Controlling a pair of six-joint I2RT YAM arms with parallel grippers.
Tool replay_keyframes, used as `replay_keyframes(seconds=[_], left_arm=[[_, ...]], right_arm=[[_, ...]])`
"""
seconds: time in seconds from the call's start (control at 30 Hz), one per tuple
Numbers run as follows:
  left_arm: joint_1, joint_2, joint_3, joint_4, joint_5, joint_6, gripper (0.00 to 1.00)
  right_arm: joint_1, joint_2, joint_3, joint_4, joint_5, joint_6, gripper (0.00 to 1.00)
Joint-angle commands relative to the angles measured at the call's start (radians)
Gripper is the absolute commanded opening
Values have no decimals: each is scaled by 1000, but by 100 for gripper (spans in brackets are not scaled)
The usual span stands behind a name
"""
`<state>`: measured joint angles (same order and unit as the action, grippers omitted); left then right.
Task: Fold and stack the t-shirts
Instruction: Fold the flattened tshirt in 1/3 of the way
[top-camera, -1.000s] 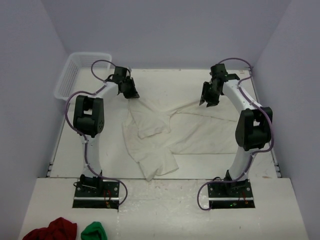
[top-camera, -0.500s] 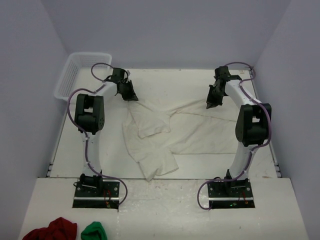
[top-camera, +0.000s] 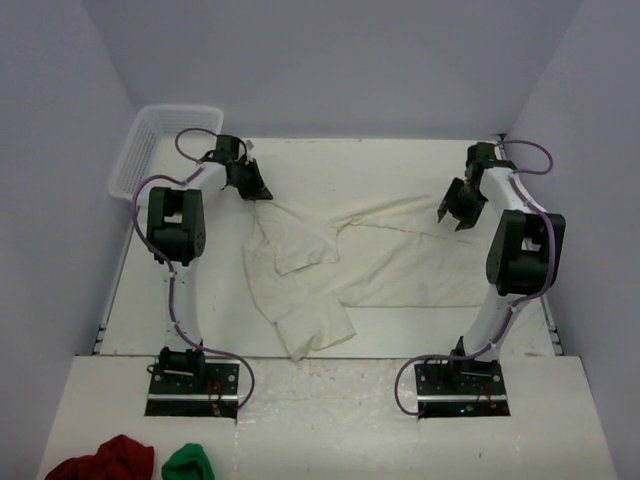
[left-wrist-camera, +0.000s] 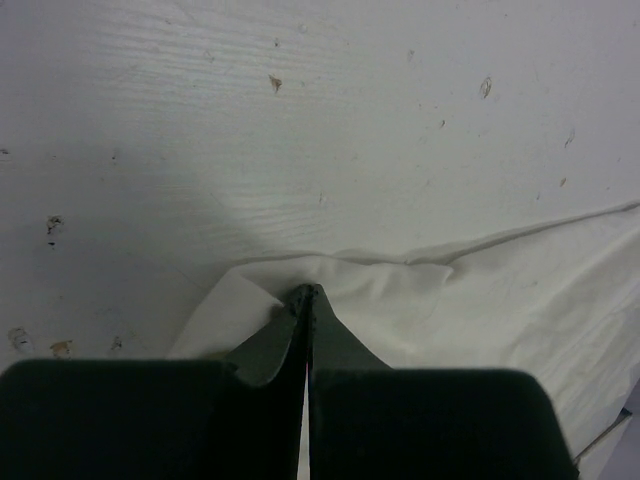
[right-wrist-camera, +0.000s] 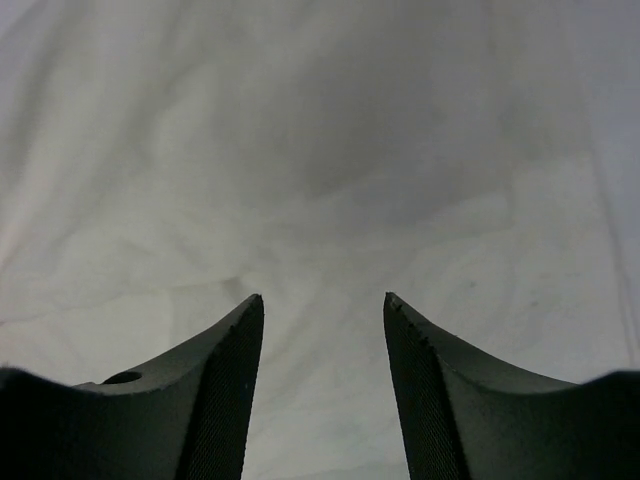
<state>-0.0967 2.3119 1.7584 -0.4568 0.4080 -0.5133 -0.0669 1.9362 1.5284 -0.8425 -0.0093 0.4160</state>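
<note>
Here, at the far left, a white wire basket (top-camera: 150, 140) sits at the back corner of the table (top-camera: 330, 160), well apart from the cloth. Just to its right, the left gripper (top-camera: 254, 189) reaches down to the table, its jaws pressed together on a far-left corner of the t-shirts (top-camera: 400, 265). Pinching that corner probably anchors the fabric so it can be pulled taut and flattened before any fold.

The off-white fabric sprawls across the middle of the table, bunched and overlapping on the left and flatter toward the right. I cannot tell whether it is one garment or two lying together.

At the right, the right gripper (top-camera: 456, 214) hangs over the far-right part of the cloth with its jaws apart and nothing between them. It looks placed to take the opposite edge, which would let both arms stretch the fabric.

The overhead view gives the whole layout and the spacing of the arms, but not the grips. The left wrist view settles the first: the left gripper (left-wrist-camera: 305, 293) meets on a small raised peak of cloth (left-wrist-camera: 480, 300), with bare, speckled table (left-wrist-camera: 300, 100) beyond. The right wrist view settles the second: the right gripper (right-wrist-camera: 322, 300) is spread over smooth fabric (right-wrist-camera: 320, 150), and whether the tips touch it I cannot tell.
</note>
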Motion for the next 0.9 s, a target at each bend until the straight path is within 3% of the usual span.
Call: replay_keyframes(seconds=[0.0, 0.27, 0.87], left_arm=[[48, 57, 9, -43, -78, 21, 0], [74, 53, 16, -48, -66, 18, 0], [74, 27, 3, -39, -37, 6, 0]], right_arm=[[-82, -92, -57, 19, 15, 32, 52], [-145, -103, -123, 48, -38, 26, 46], [-189, 92, 4, 53, -63, 14, 39]])
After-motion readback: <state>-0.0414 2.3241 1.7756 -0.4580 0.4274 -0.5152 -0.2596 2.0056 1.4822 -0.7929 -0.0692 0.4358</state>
